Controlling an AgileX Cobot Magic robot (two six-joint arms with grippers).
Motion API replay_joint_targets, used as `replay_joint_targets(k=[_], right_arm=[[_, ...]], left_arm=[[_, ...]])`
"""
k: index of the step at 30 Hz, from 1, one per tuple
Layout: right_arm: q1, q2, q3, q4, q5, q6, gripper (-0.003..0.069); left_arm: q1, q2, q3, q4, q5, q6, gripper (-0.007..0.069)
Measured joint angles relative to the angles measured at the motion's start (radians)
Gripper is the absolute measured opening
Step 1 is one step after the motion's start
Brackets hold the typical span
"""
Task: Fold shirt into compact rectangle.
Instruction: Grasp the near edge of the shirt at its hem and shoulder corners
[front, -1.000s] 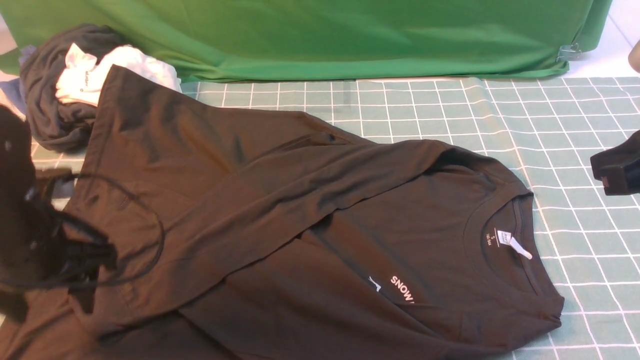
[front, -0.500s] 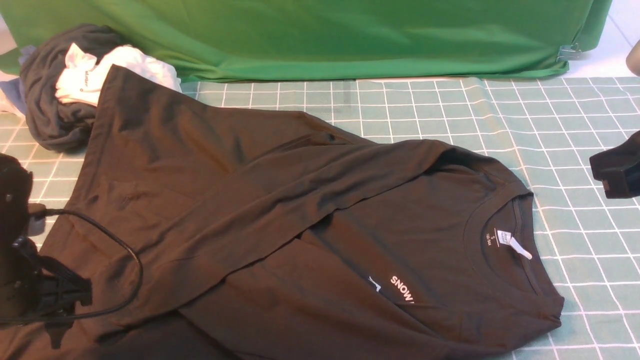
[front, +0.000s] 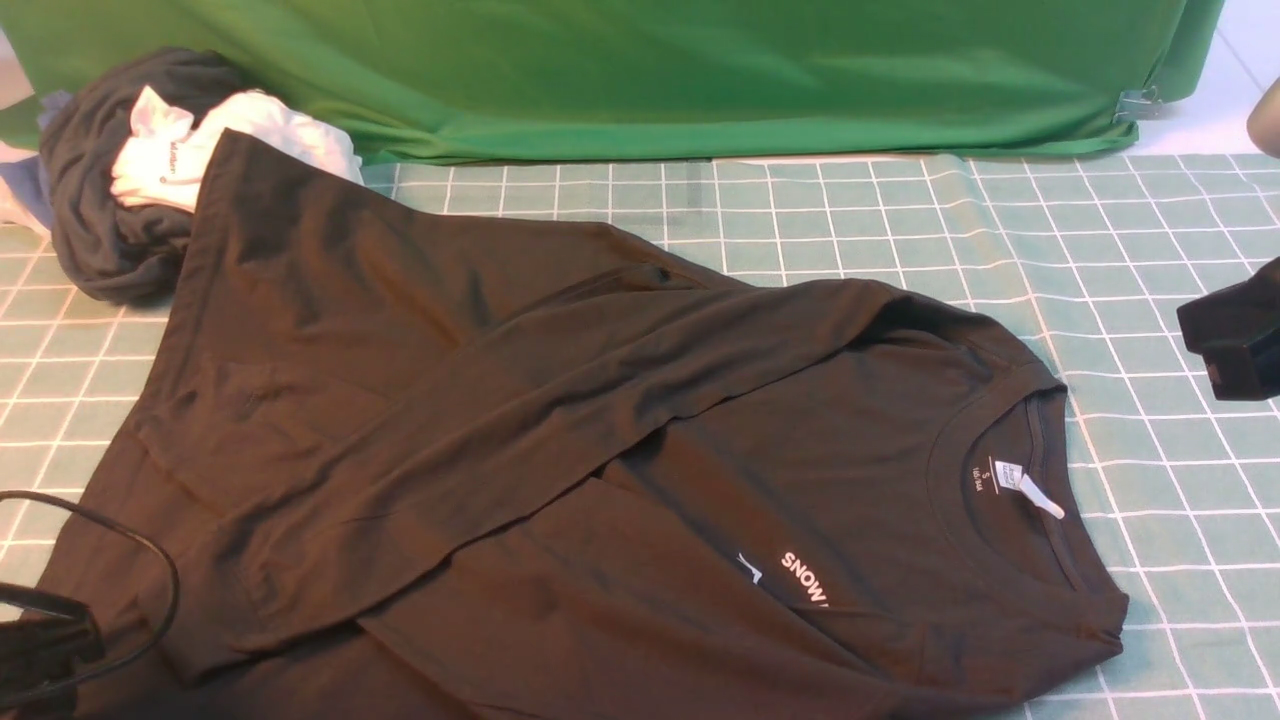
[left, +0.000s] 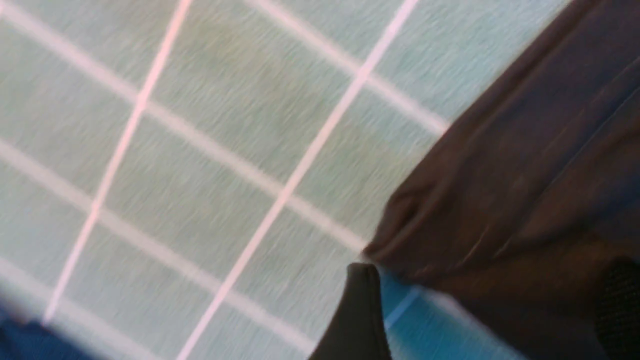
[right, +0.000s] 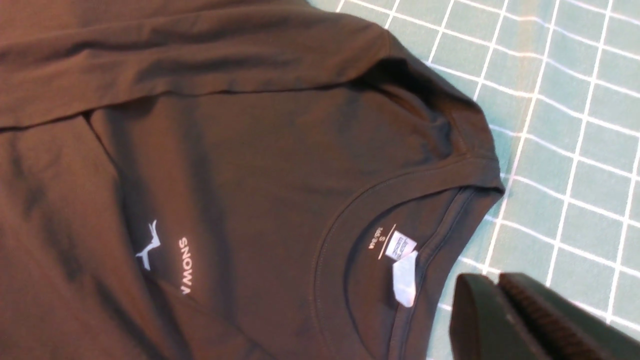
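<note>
**Shirt lies slantwise on the checked cloth; free room is on the right**

The shirt (front: 600, 420) lies flat and diagonal on the checked tablecloth (front: 1150, 250). Its collar is at the near right and its hem at the far left. One long sleeve is folded across the body. The far corner of the hem touches the white garment (front: 200, 140), which sits on a crumpled dark grey garment (front: 100, 240). The near edge of the shirt goes out of the front view at the bottom. Bare cloth is open to the right of the collar and along the far side up to the green backdrop (front: 650, 70).

The left gripper (left: 490, 280) is at the near left corner, low above the shirt's edge. Its fingers (left: 360, 310) are spread wide and grasp nothing. A black cable (front: 150, 560) loops beside it. The right gripper (right: 500, 285) hangs above bare cloth just beside the collar, its ribbed jaws pressed together and empty.

The shirt is soft, matte black-brown knit with shallow wrinkles. It has a round ribbed collar, a white neck tag (front: 1040, 497) and small white print (front: 805, 580). The tablecloth is pale green with thin white lines.
</note>
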Motion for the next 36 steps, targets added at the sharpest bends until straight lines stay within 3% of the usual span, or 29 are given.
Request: replay_joint_targets(k=[5, 7, 9, 13, 14, 15, 17, 25, 28, 31, 36], right_arm=[[0.000, 0.000, 0.000, 0.000, -0.007, -0.003, 0.0056], [0.000, 0.000, 0.000, 0.000, -0.007, -0.007, 0.0058], [0.000, 0.000, 0.000, 0.000, -0.007, -0.010, 0.0058], [0.000, 0.000, 0.000, 0.000, 0.006, -0.035, 0.0060], [0.000, 0.000, 0.000, 0.000, 0.006, -0.036, 0.0061], [0.000, 0.000, 0.000, 0.000, 0.017, -0.049, 0.0061], [0.000, 0.000, 0.000, 0.002, 0.032, -0.063, 0.0062], [0.004, 0.004, 0.000, 0.198, 0.096, -0.266, 0.0062], [0.046, 0.026, -0.001, 0.280, 0.130, -0.364, 0.0062], [0.163, 0.093, -0.001, 0.305, 0.157, -0.402, 0.0062], [0.447, 0.266, -0.001, 0.250, 0.109, -0.419, 0.0077]], left_arm=[[0.004, -0.006, 0.032, -0.009, -0.071, 0.016, 0.0542], [0.004, 0.004, 0.035, -0.016, -0.072, 0.018, 0.0491], [0.004, 0.008, 0.031, -0.029, -0.069, 0.029, 0.0419], [0.004, 0.016, 0.001, -0.061, -0.036, 0.045, 0.0144], [0.004, 0.017, 0.001, -0.058, -0.032, 0.045, 0.0131], [0.004, 0.017, -0.011, -0.053, -0.005, 0.050, 0.0059], [0.004, 0.002, -0.020, -0.054, 0.020, 0.052, 0.0027], [0.004, -0.192, -0.025, -0.090, 0.037, 0.059, 0.0001], [0.004, -0.253, -0.028, -0.116, 0.040, 0.076, 0.0001], [0.004, -0.290, -0.028, -0.164, 0.044, 0.111, 0.0001], [0.004, -0.329, -0.028, -0.200, 0.048, 0.147, 0.0001]])
